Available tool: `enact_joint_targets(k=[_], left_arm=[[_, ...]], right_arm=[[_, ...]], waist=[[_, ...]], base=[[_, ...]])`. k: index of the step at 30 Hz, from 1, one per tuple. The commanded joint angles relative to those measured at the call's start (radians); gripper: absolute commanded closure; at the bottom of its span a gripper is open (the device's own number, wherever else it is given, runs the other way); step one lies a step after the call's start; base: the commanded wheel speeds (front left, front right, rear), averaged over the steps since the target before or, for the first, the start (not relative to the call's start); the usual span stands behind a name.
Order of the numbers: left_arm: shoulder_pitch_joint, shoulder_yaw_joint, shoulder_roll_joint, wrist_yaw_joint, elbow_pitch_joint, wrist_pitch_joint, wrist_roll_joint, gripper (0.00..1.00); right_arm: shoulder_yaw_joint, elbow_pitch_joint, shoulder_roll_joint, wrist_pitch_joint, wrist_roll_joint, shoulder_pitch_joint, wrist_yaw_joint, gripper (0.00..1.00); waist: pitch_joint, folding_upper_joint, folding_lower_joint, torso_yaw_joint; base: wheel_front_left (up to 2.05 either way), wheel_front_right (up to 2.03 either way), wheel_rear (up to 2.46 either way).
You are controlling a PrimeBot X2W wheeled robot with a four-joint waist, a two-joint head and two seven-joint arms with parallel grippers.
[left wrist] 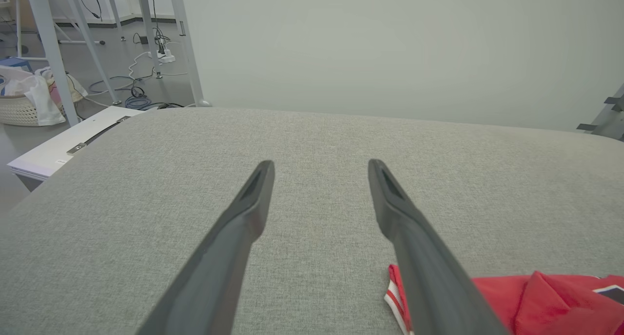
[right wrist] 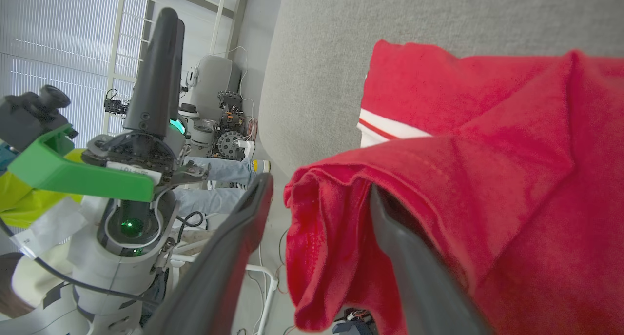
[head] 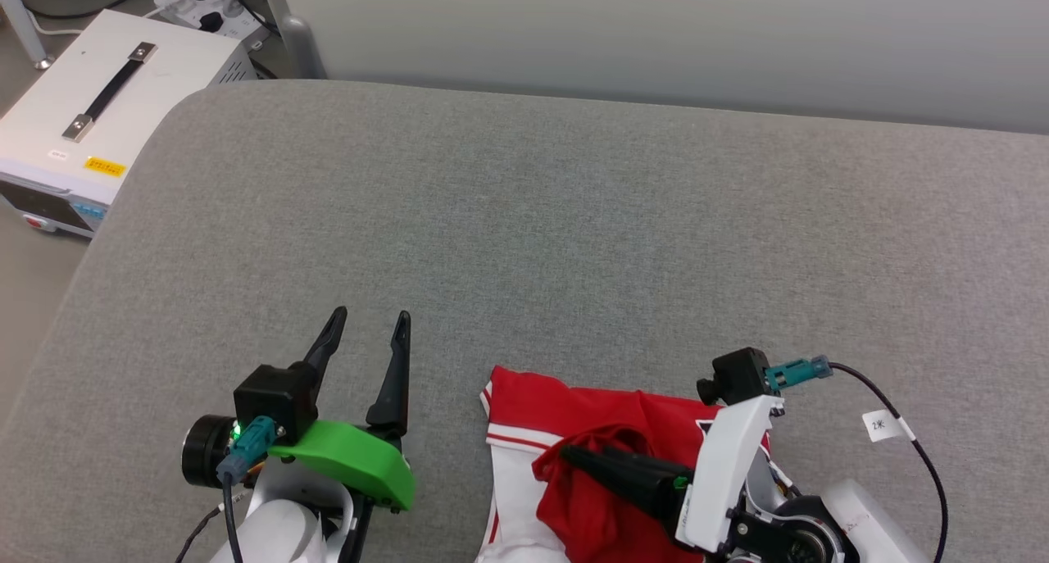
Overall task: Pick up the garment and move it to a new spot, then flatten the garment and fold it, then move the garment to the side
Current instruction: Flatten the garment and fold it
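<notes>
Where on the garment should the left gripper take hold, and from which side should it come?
Take the striped corner of the garment nearest the left gripper. It lies flat and free on the grey surface, away from the fold bunched around the right gripper. Coming low from the robot's left, pinching across that edge, is probably best.

Dark two-fingered left gripper: jaws spread, fingers pointing forward. Dark two-fingered right gripper: jaws parted, fingers turned leftward.
</notes>
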Motion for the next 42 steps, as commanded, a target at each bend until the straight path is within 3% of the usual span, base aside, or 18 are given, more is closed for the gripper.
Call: enact_joint_targets(k=[1,7,12,21,25,32,42], left_arm=[[-0.011,0.000,0.003,-0.002,0.004,-0.006,-0.010,0.00],[0.002,0.002,0.010,0.005,0.006,-0.004,-0.015,0.00],[0.013,0.005,0.015,0.012,0.003,-0.006,-0.017,0.00],[0.034,0.020,0.028,0.037,-0.007,-0.016,-0.011,0.00],[0.041,0.027,0.031,0.049,-0.008,-0.023,0.001,0.00],[0.071,0.043,0.036,0.059,-0.005,-0.034,0.009,0.00],[0.133,0.073,0.037,0.072,-0.006,-0.041,0.003,0.00]], right_arm=[[0.014,-0.020,-0.025,-0.025,-0.039,-0.007,0.000,0.00],[0.062,-0.088,-0.126,-0.094,-0.193,0.011,0.000,0.00],[-0.034,-0.112,-0.177,-0.226,-0.381,0.036,0.000,0.00],[-0.395,-0.163,-0.076,-0.453,-0.719,0.134,0.000,0.00],[-0.493,-0.211,-0.026,-0.541,-0.823,0.175,0.000,0.00],[-0.531,-0.250,0.009,-0.613,-0.900,0.244,0.000,0.00],[-0.509,-0.295,0.019,-0.593,-0.928,0.310,0.000,0.00]], waist=[[-0.014,0.0000,0.0000,-0.014],[-0.035,0.0000,0.0000,-0.037],[-0.052,0.0000,0.0000,-0.051],[-0.073,0.0000,0.0000,-0.075],[-0.079,0.0000,0.0000,-0.086],[-0.105,0.0000,0.0000,-0.113],[-0.142,0.0000,0.0000,-0.133]], base=[[0.00,0.00,0.00],[0.00,0.00,0.00],[0.00,0.00,0.00],[0.00,0.00,0.00],[0.00,0.00,0.00],[0.00,0.00,0.00],[0.00,0.00,0.00]])
